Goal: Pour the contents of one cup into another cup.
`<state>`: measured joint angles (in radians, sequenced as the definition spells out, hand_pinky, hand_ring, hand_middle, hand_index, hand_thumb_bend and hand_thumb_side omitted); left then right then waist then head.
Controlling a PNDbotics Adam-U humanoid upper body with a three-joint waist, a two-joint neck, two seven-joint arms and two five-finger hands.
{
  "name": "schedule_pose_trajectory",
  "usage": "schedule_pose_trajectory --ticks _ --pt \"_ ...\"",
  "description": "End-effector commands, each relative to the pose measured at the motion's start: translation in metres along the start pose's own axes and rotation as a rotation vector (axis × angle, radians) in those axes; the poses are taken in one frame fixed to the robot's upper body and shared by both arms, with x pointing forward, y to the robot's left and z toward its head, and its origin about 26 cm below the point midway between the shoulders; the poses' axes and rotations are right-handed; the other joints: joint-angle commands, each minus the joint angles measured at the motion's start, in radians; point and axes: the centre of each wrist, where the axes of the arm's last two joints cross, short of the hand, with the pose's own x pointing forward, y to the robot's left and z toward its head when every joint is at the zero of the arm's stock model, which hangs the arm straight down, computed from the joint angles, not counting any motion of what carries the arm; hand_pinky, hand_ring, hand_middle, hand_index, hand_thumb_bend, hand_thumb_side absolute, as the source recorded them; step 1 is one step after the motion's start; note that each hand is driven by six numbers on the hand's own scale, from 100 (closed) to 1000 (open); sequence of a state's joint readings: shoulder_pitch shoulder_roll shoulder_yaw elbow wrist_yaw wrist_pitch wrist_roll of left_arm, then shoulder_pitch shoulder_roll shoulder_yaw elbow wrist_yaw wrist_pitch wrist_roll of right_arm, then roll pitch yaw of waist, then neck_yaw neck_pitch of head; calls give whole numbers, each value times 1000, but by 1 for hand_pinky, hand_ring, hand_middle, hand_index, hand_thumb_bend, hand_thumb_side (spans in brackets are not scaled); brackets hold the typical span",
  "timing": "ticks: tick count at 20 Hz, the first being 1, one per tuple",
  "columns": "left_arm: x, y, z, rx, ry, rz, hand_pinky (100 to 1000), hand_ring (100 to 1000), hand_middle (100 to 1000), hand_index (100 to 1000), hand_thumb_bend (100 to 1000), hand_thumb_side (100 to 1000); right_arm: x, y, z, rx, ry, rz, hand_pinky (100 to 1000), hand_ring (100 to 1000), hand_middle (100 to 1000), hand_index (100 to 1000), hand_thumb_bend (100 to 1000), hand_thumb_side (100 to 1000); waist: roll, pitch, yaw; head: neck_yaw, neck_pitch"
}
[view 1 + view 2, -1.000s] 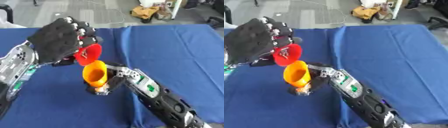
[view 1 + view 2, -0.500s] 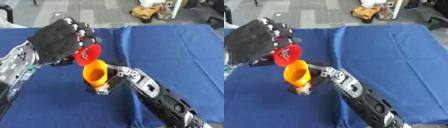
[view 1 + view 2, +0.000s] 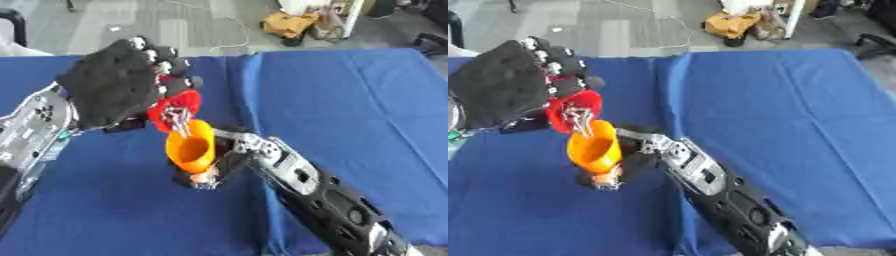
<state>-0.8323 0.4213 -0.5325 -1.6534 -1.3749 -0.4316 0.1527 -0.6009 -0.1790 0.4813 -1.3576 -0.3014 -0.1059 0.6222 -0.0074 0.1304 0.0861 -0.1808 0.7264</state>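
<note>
Right arm (image 3: 324, 200): black with silver joints, entering from the lower right and running up-left across the blue table (image 3: 350, 100).

Right hand (image 3: 229, 159): at the arm's end, clear of the cloth, fingers curled round the lower part of the orange cup; fingertips show beneath the cup's base.

Orange cup (image 3: 191, 146): near the table's middle left, held well above the cloth, tilted a little with its mouth up and toward the red cup.

Red cup (image 3: 176, 107): directly above and touching or nearly touching the orange cup's rim, tipped steeply so its mouth faces down-right. Thin silvery pieces (image 3: 180, 120), possibly small metal items, hang at its lip over the orange cup's mouth.

Left hand (image 3: 122, 87): large, black, back of hand to the camera, fingers wrapped round the red cup from the left.

Left arm (image 3: 31, 130): silver and black, along the left edge.

Far: grey floor (image 3: 131, 20) beyond the table, with a yellow bag (image 3: 284, 22).
</note>
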Motion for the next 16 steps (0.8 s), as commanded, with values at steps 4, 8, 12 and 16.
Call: schedule_pose_trajectory --ticks 4,8,12,16 --pt "-7 7 -3 17 -4 -36 510 475 439 729 326 100 8 -4 -3 -3 -22 12 471 513 235 401 100 143 5 -13 -2 -3 -14" --pt "-7 6 -3 17 -5 -37 511 475 439 729 325 100 8 -4 -3 -3 -22 11 471 513 235 401 100 143 5 -14 -3 -3 -14" --pt "-7 6 -3 16 -6 -39 513 475 439 729 325 100 8 -4 -3 -3 -23 11 471 513 235 400 100 142 5 -14 -3 -3 -14" --pt "-7 7 -4 16 -9 -45 518 475 439 730 325 100 8 -4 -3 -4 -22 11 470 513 235 399 100 142 5 -14 -3 -2 -14"
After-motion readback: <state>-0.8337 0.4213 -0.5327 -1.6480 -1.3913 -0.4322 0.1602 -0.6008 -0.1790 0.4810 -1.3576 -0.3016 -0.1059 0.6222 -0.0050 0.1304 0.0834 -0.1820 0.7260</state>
